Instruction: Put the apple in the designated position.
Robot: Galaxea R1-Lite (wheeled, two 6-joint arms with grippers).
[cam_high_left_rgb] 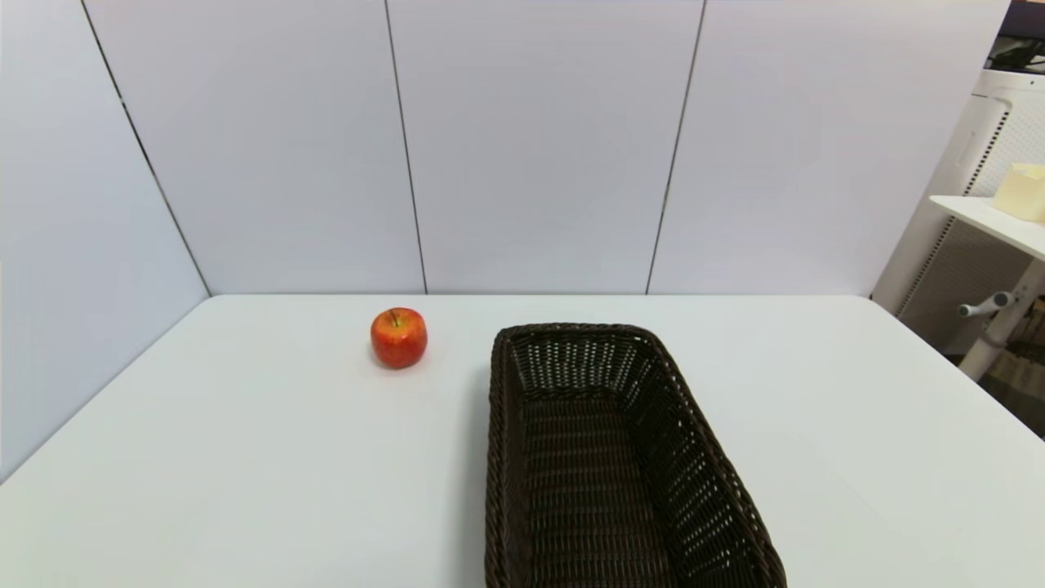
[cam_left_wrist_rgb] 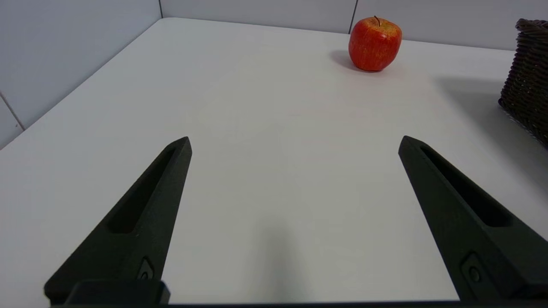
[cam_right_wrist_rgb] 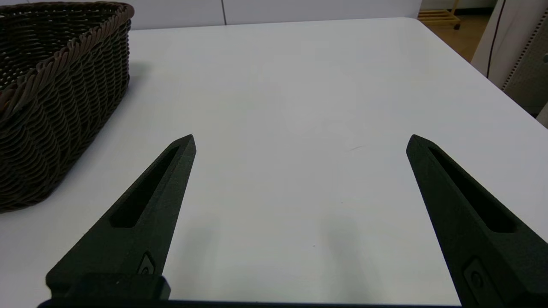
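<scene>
- The left gripper (cam_left_wrist_rgb: 294, 143) hangs low over the near left part of the white table (cam_high_left_rgb: 245, 457), out of the head view. Its two black fingers (cam_left_wrist_rgb: 145, 214) are spread wide apart with nothing between them, and they point across the bare tabletop toward the back wall.
- The right gripper (cam_right_wrist_rgb: 301, 141) sits likewise low over the near right part of the table, also outside the head view. Its fingers (cam_right_wrist_rgb: 147, 209) are spread wide and hold nothing; only bare tabletop lies between the tips.
- The wicker basket (cam_high_left_rgb: 604, 457), long and dark brown, lies on the table between the two grippers, slightly right of centre. Its near end runs out of the head view at the bottom edge and its far end stops short of the back of the table. Nothing shows inside it. The right wrist view shows its woven side wall (cam_right_wrist_rgb: 55, 107); the left wrist view catches one corner (cam_left_wrist_rgb: 528, 77).
- The apple (cam_high_left_rgb: 398, 336) stands upright, stem up, on the tabletop at the far left of the basket, near its far end but apart from it. It sits well ahead of the left gripper (cam_left_wrist_rgb: 375, 43), untouched by either gripper.
- Pale wall panels (cam_high_left_rgb: 539, 139) close off the table at the back and left.
</scene>
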